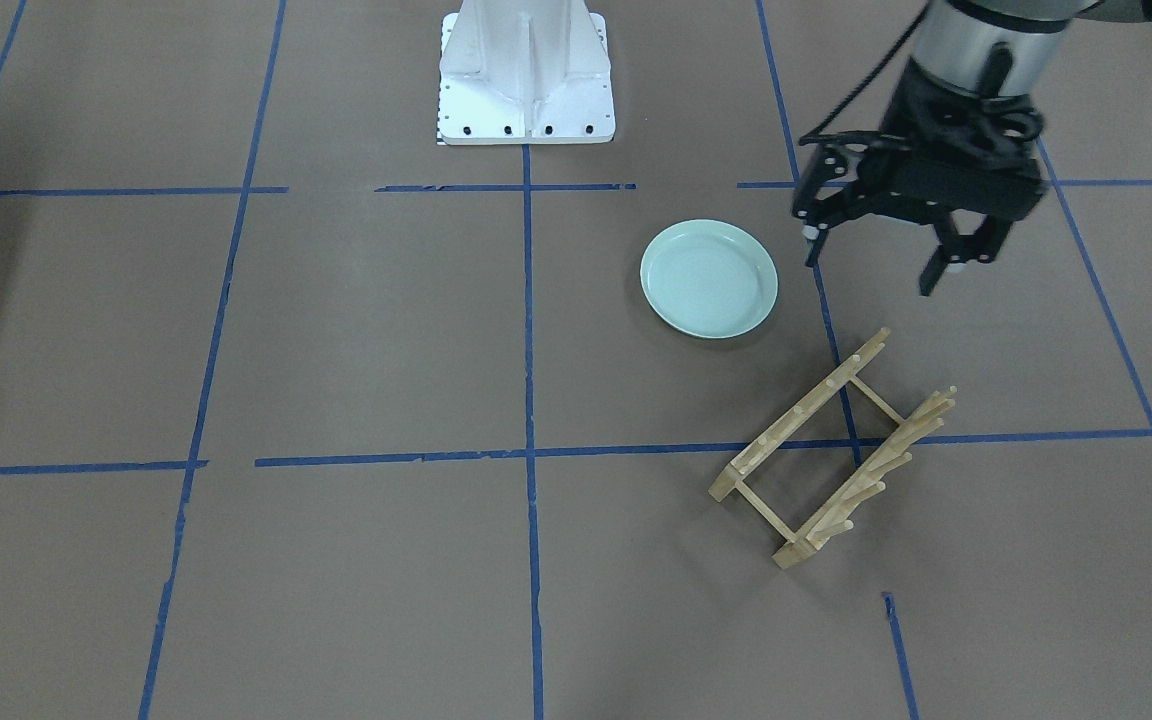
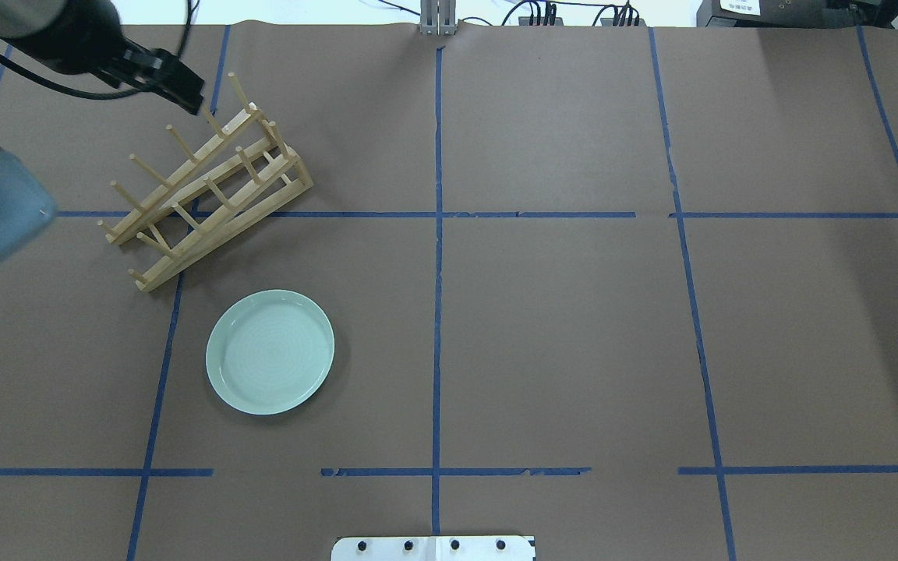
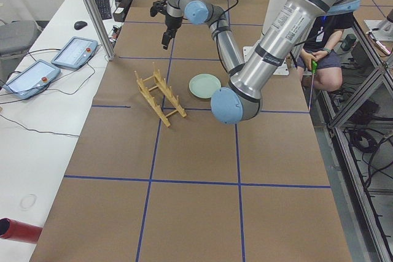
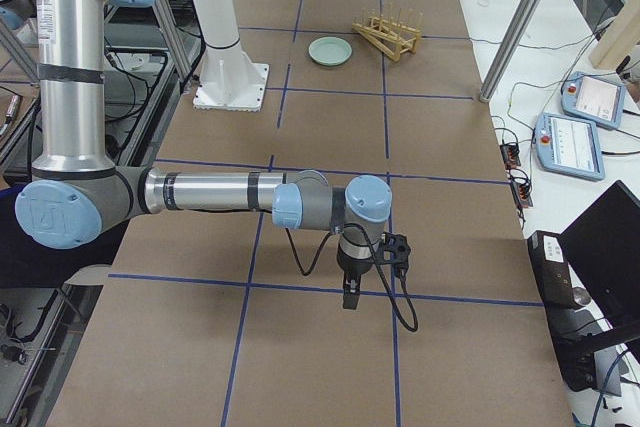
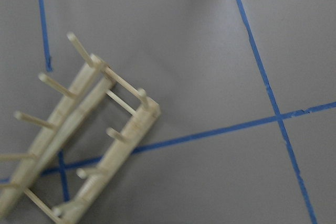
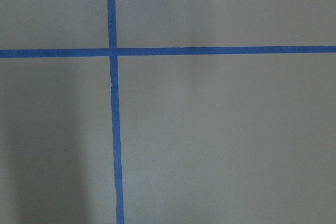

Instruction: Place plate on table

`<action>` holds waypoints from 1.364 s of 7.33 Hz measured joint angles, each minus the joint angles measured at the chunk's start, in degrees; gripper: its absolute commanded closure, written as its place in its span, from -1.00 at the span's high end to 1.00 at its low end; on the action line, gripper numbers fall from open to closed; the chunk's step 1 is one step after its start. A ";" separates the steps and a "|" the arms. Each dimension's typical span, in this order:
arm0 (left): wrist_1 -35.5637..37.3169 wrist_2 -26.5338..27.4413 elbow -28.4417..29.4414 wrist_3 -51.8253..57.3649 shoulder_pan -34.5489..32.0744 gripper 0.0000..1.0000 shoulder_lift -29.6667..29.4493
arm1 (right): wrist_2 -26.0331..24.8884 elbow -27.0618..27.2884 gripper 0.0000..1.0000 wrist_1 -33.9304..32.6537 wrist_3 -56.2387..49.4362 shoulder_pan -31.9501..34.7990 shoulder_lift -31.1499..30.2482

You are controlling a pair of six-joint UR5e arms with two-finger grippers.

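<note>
Brown paper-covered surface gridded with blue tape lines; white robot base bolted at the robot's edge, on the centre line. Light wooden peg rack sits on the robot's left half, skewed to the grid and straddling a tape crossing, pegs up, nothing in its slots. Pale mint-green plate lies flat on the surface, rim up, in the square between rack and base, near the rack but clear of it, touching neither tape line beside it. Left tool hangs above the surface, fingers pointing down, jaws spread wide with nothing between them; from the front it is just beside the plate, from overhead it sits just beside the rack's pegs, so it looks well raised, though height is hard to judge. No contact with plate or rack. Right tool is well apart, low over the robot's right end, pointing down; seen small and side-on only, so cannot tell whether its jaws are apart or together
</note>
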 measured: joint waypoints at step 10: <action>-9.89 -10.83 15.99 36.20 -28.72 1.00 35.84 | 0.00 0.00 1.00 0.00 0.00 0.01 0.00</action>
